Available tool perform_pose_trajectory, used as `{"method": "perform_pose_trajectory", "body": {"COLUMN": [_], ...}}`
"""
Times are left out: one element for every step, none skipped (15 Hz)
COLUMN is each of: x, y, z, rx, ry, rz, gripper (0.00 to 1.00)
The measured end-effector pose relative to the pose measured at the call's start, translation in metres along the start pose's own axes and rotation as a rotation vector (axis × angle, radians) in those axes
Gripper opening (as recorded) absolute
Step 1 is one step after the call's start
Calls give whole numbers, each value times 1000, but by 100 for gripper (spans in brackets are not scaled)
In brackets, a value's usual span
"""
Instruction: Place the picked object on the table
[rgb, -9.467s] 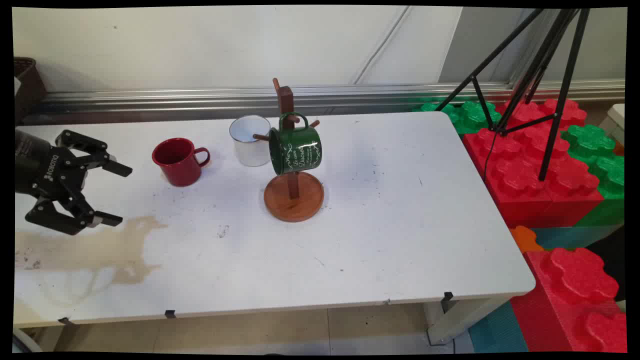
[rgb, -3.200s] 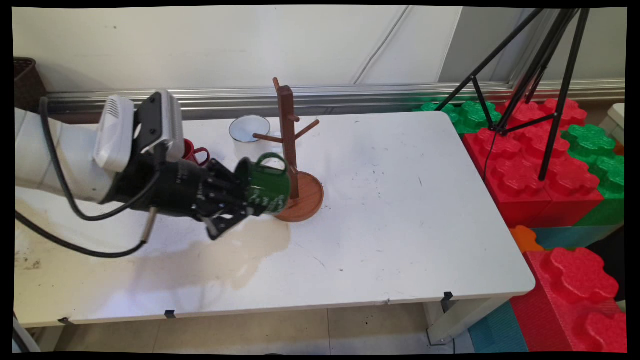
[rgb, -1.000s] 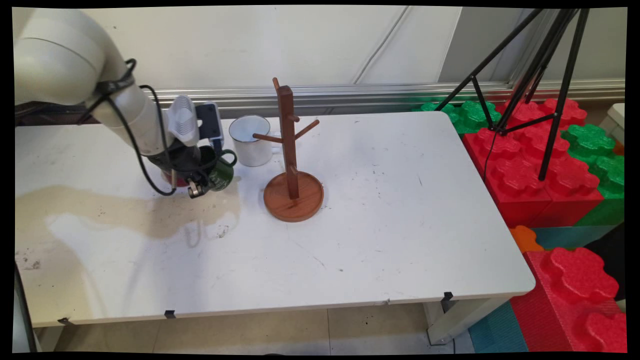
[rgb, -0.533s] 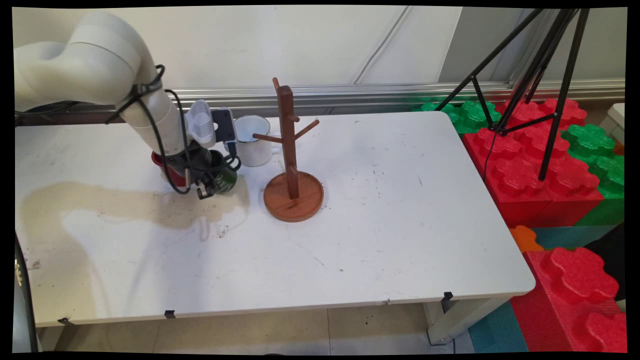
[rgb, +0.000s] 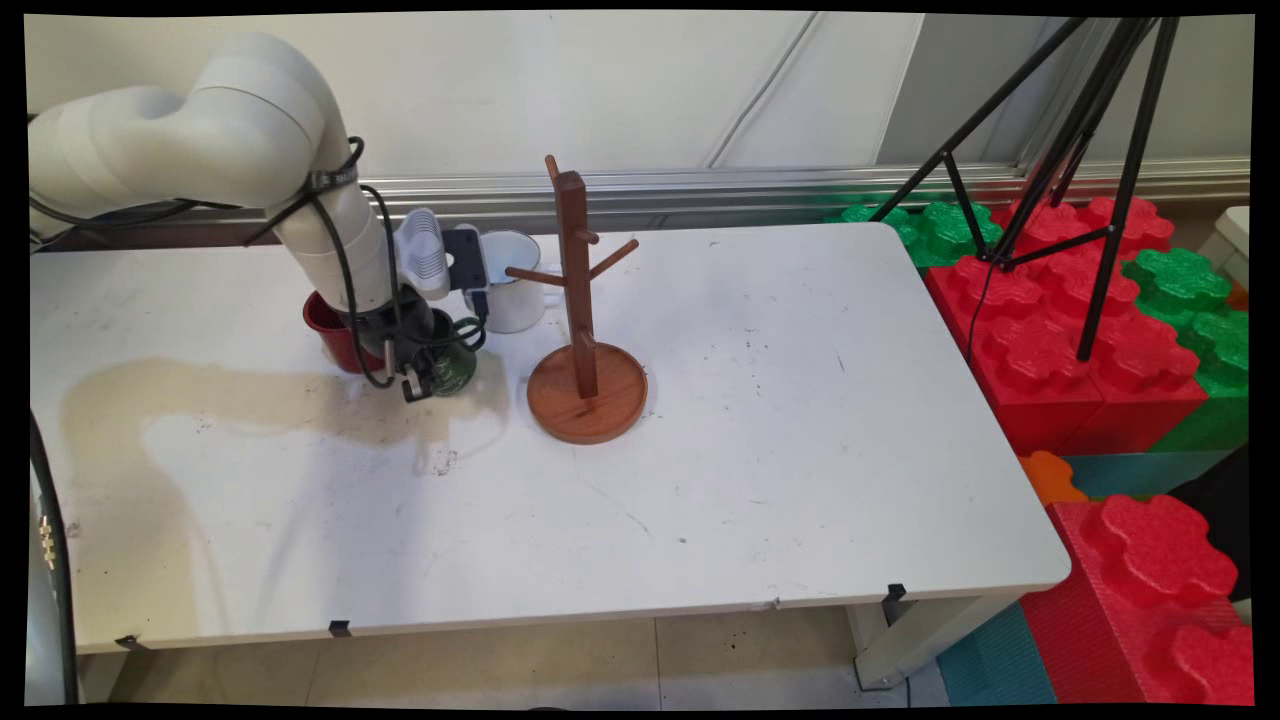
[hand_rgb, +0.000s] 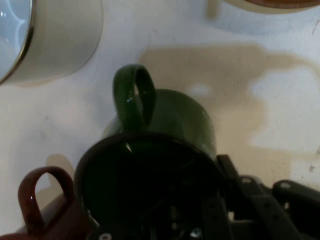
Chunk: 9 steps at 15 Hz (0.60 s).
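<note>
Green mug (rgb: 455, 367): enamel, dark interior, loop handle; seen in the hand view (hand_rgb: 165, 150) with its open mouth towards the camera and its handle (hand_rgb: 134, 96) uppermost in that picture. It is gripped at the rim by the gripper (rgb: 428, 372), whose black linkage (hand_rgb: 250, 205) runs down the outside of the wall on the picture's right, the claw clenched on the mug's wall. Position: low over or on the white table (rgb: 760, 420), between the red mug (rgb: 328, 325) and the wooden mug tree (rgb: 580, 300); whether its base touches the tabletop cannot be told. Change: some seconds ago this mug hung from a peg of the tree; it has since come off the peg, been carried leftward past the tree's base, and over the last second has drifted slightly rightward and downward beside the red mug. The tree now stands bare. Judged from this, the mug is off the rack and near the end of being set down, though not released. Adjacent items: red mug (hand_rgb: 47, 207), just beside the green one, its handle showing at the hand view's lower left; white mug (rgb: 508, 280), behind and to the right, close to the tree's peg, also at the hand view's upper left (hand_rgb: 47, 40). Further out: a black tripod (rgb: 1080, 150) standing on large red and green blocks (rgb: 1090, 330) beyond the table's right edge.
</note>
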Motion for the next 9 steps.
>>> {"method": "perform_pose_trajectory", "body": {"x": [1,2,4,5,6,7,8,8,8], "y": [0,-1,-1,-2,-2,-3,-4,-4,-4], "z": [1,2,3,4,4,5,5,5,5], "rx": [-2,-3,-5,-4,-3,-2,-1,0,1], "ry": [-3,-6,-9,-10,-11,-11,-10,-9,-7], "rz": [1,2,3,3,3,4,4,6,8], "gripper": [0,100,100,100,100,100,100,100,100]}}
